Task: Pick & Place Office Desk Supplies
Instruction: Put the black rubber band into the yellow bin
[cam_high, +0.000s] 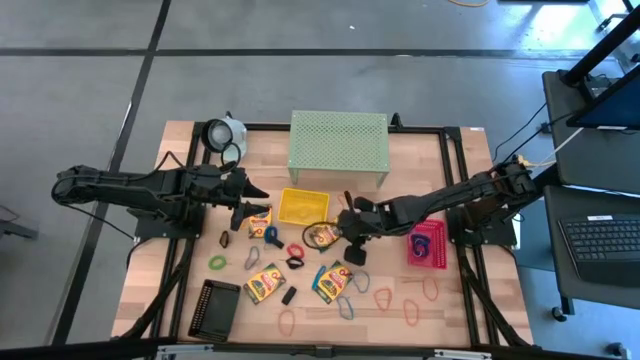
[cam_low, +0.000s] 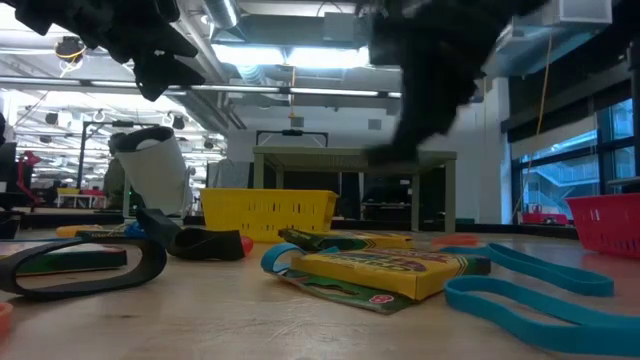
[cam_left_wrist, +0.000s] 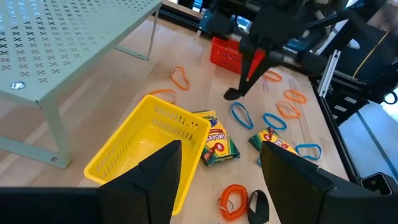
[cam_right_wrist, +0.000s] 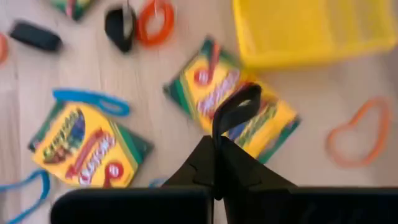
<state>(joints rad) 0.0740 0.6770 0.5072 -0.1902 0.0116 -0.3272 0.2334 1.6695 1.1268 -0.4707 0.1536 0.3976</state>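
Note:
My right gripper (cam_high: 352, 250) hangs above the middle of the table, shut on a thin black loop (cam_right_wrist: 236, 107). Under it lies a crayon box (cam_right_wrist: 233, 102), next to the yellow mesh tray (cam_high: 303, 205). More crayon boxes (cam_high: 264, 284) (cam_high: 333, 281) and several coloured loops (cam_high: 383, 298) lie flat on the wood nearer the front. My left gripper (cam_left_wrist: 217, 180) stands open in the air left of the yellow tray, nothing between its fingers. My right gripper pinches one end of the black loop (cam_right_wrist: 217, 132) between its two fingertips. The fingers slant down from the table's right. The rest of the loop sticks out past the tips, lifted clear of the crayon box and the table.
A pale green mesh shelf (cam_high: 338, 143) stands at the far middle. A pink mesh tray (cam_high: 427, 245) sits at the right and a black one (cam_high: 217, 307) at the front left. A white roll (cam_high: 225, 135) is at the far left.

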